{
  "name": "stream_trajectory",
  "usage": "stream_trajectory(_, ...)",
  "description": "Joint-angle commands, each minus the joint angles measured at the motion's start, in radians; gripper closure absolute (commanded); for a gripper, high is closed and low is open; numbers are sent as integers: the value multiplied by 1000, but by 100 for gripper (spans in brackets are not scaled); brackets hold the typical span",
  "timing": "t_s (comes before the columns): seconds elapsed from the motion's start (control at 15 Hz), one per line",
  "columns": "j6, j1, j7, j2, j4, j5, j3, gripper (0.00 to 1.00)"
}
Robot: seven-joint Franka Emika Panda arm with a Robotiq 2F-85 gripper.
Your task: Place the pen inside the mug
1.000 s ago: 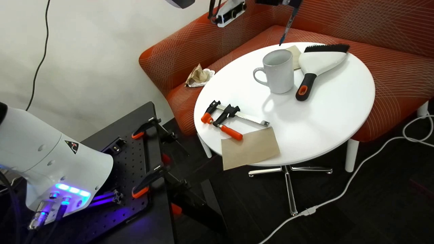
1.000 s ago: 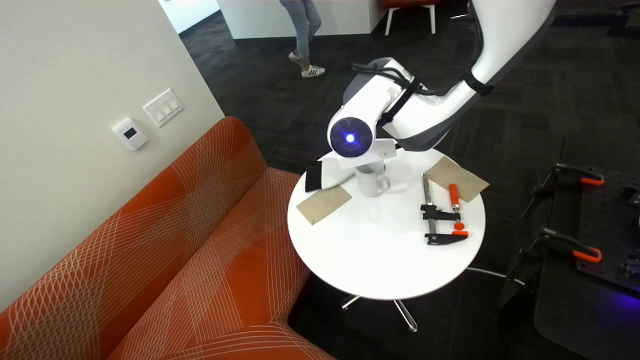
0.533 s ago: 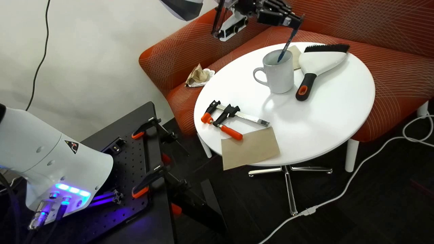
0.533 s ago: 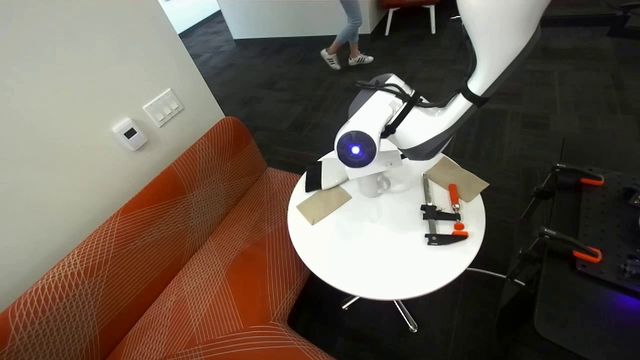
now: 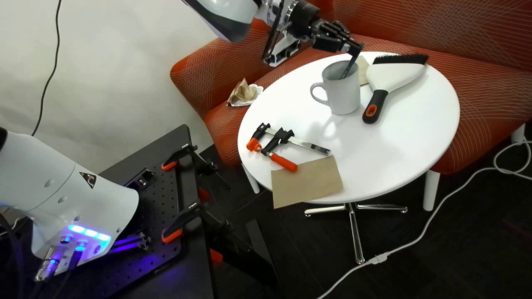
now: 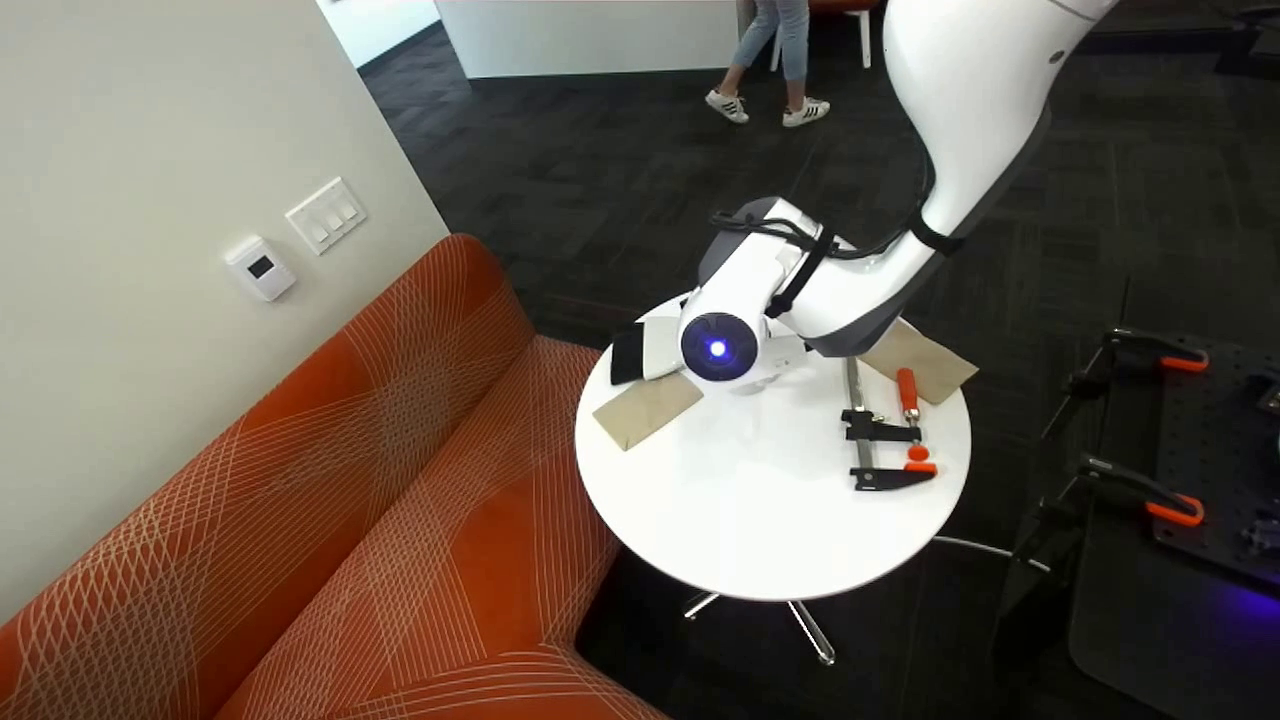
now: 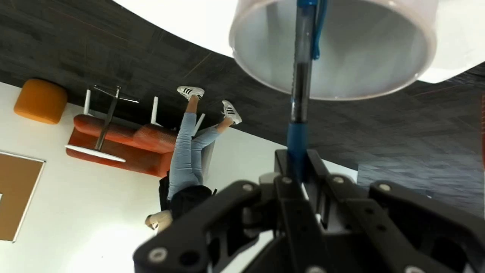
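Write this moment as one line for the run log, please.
tool: closed on pen | pen: tilted, lower end inside mug | mug: upright on white table | release: not yet done

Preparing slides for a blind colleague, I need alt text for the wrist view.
A black gripper, shut on a blue-ended pen, holds it reaching into a white mug on a white table. The background appears upside down, with a person mid-stride on a dark floor.
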Motion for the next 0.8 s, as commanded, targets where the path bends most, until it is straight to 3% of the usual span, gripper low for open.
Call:
stream_trajectory(0.0,-17,-8,15,28,26,-18,25,61)
stream_trajectory(0.53,-39,10,111,-90,-70,-78,32,2)
stream_trajectory(0.73,-43,-1,112,-150,-109,-76,43,0)
